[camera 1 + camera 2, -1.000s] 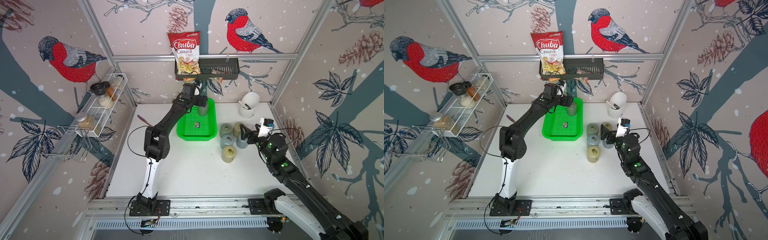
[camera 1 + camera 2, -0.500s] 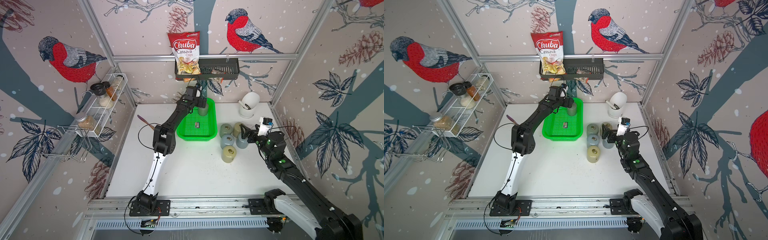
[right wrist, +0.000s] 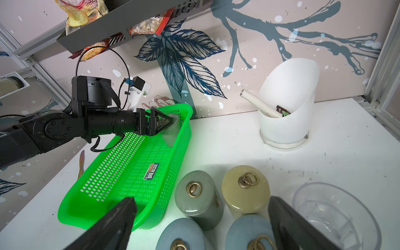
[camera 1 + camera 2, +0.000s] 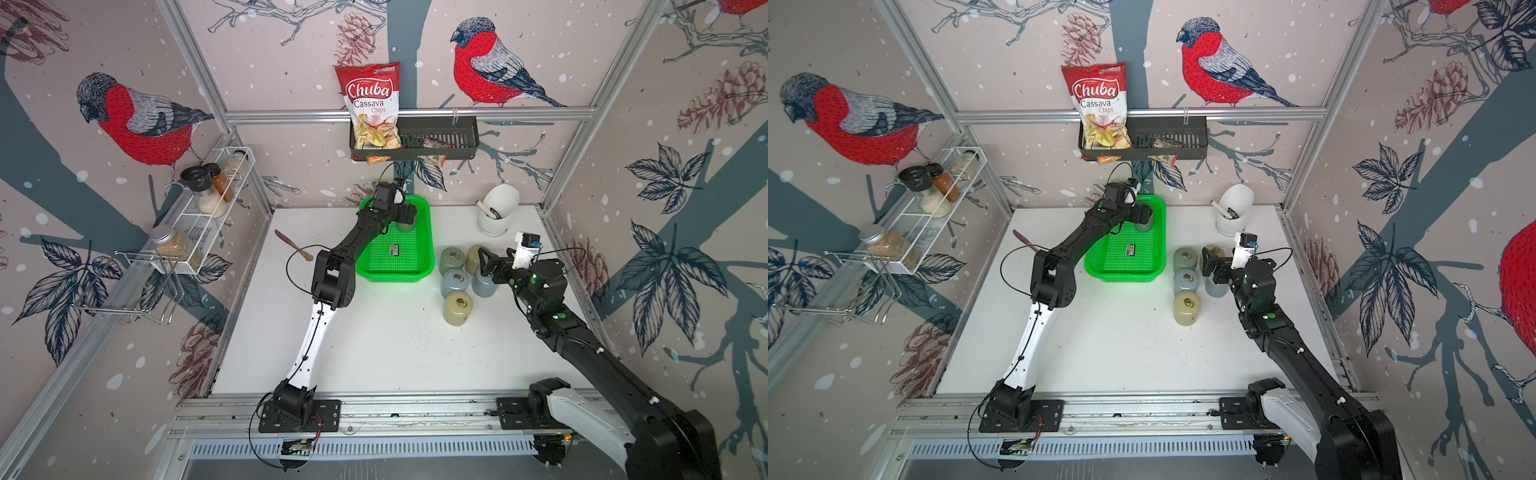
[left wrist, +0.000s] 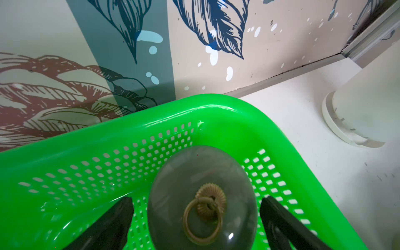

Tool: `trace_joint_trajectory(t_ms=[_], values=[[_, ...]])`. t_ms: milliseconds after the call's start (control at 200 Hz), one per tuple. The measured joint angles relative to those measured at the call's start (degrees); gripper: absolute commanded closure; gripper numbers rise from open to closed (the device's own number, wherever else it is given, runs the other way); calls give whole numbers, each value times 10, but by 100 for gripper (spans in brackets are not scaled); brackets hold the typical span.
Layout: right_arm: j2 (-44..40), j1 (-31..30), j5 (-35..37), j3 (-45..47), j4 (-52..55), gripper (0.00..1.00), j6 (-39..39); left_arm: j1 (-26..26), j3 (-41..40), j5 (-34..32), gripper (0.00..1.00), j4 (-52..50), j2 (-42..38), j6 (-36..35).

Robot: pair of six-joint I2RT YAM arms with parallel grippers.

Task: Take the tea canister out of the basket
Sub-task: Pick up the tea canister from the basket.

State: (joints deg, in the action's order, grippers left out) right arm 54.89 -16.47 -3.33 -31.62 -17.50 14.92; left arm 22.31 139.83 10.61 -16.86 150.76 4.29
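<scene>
Left gripper [image 5: 195,201] spread open, straddling the tea canister [image 5: 202,171], not clamped. Canister stands in the one-o'clock corner of the basket [image 5: 194,112]. Right gripper [image 3: 202,201] gapes empty over spare canisters [image 3: 244,188], three o'clock of it.

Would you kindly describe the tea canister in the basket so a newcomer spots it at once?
Find the bright green basket at the back of the table. A grey-green canister with a brass ring on its lid stands in its far corner. It alone is inside; five similar canisters stand beside the basket.
</scene>
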Motion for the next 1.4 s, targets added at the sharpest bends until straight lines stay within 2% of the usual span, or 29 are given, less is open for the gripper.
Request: trace_joint_trajectory(t_ms=[275, 730, 856, 1076, 1251, 1291, 1356, 1401], values=[[7, 1, -3, -5, 0, 0, 0, 5, 3, 9, 4, 18, 15, -1], [16, 1, -7, -7, -1, 0, 0, 12, 5, -17, 5, 21, 36, -9], [18, 1, -7, -7, -1, 0, 0, 12, 5, -17, 8, 21, 39, -9], [23, 1, -7, -7, -1, 0, 0, 12, 5, -23, 23, 27, 40, -14], [27, 1, -7, -7, -4, 0, 0, 12, 5, -29, 58, 33, 41, -19], [28, 1, -7, -7, -4, 0, 0, 12, 5, -29, 64, 33, 41, -22], [29, 1, -7, -7, -4, 0, 0, 12, 3, -29, 66, 32, 41, -23], [29, 1, -9, -7, -5, 0, 0, 12, 0, -29, 72, 33, 39, -28]])
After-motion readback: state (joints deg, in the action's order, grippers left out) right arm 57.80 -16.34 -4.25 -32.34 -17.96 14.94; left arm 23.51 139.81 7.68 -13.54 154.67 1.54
